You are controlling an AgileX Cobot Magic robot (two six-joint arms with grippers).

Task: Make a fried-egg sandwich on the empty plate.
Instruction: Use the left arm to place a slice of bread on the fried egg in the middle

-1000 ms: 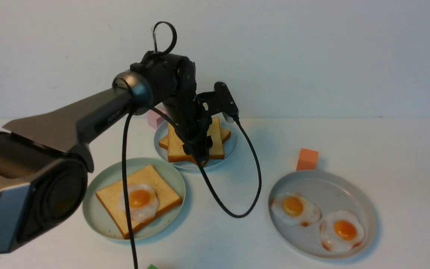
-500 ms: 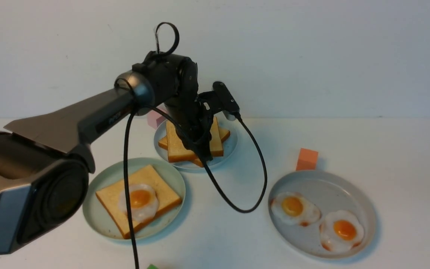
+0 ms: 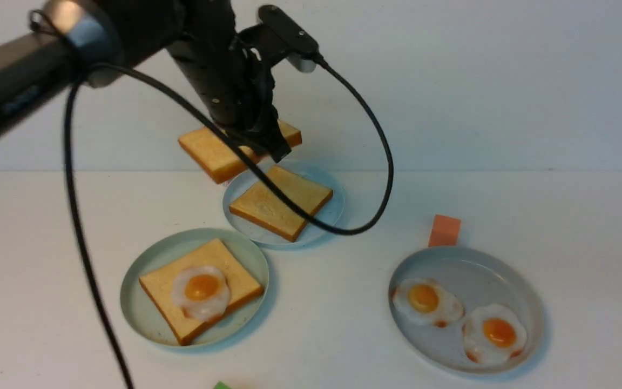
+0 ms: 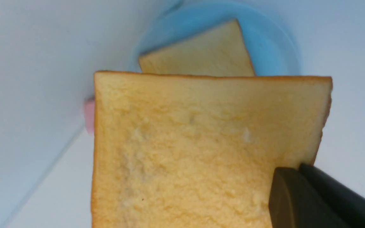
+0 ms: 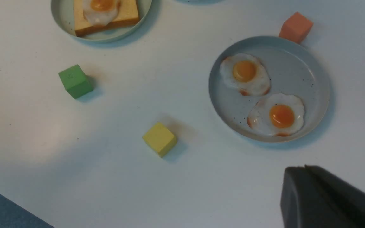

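Plate (image 3: 143,319), pale mint, bears golden toast (image 3: 209,254) under egg (image 3: 201,292)

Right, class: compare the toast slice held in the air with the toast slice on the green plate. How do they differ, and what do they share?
The held toast slice hangs in the air, pinched at one edge by the left gripper; the plated toast slice lies flat on the green plate. The held toast slice is bare on top; the plated toast slice carries a fried egg. Both are square and golden-brown with darker crusts.
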